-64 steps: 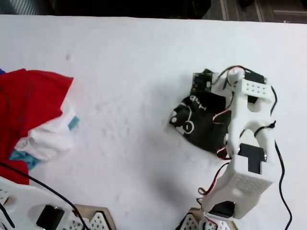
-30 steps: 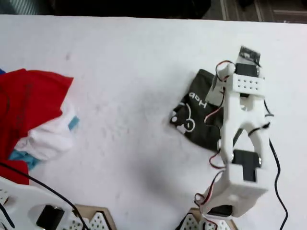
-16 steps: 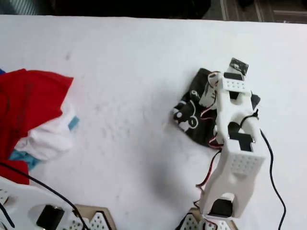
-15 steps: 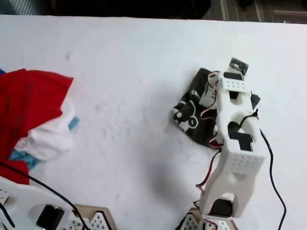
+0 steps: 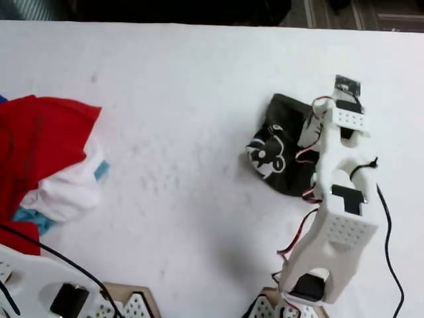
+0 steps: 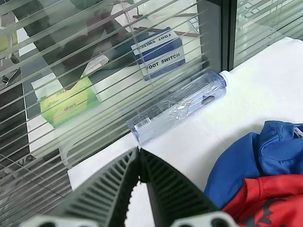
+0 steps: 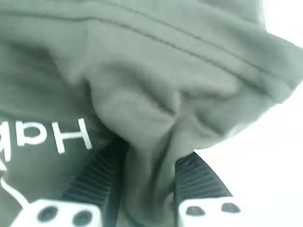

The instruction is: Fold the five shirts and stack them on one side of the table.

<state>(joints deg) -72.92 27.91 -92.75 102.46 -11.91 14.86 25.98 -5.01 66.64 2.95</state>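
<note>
Black shirt (image 5: 277, 154) fabric pinched in right hand (image 7: 147, 164); left hand (image 6: 139, 160) fully closed, jaws touching.

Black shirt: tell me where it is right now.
In the high view the black shirt lies bunched on the right half of the table, pinched in the right gripper, far from the red-and-white clothes pile at the left edge.

A clear bottle (image 6: 177, 106) lies on the table (image 6: 265, 80) by the blinds (image 6: 57, 42); blue box (image 6: 158, 49) and green box (image 6: 66, 101) behind.

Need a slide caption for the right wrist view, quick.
Right hand closed on a bunched fold of the dark shirt, white lettering alongside.
</note>
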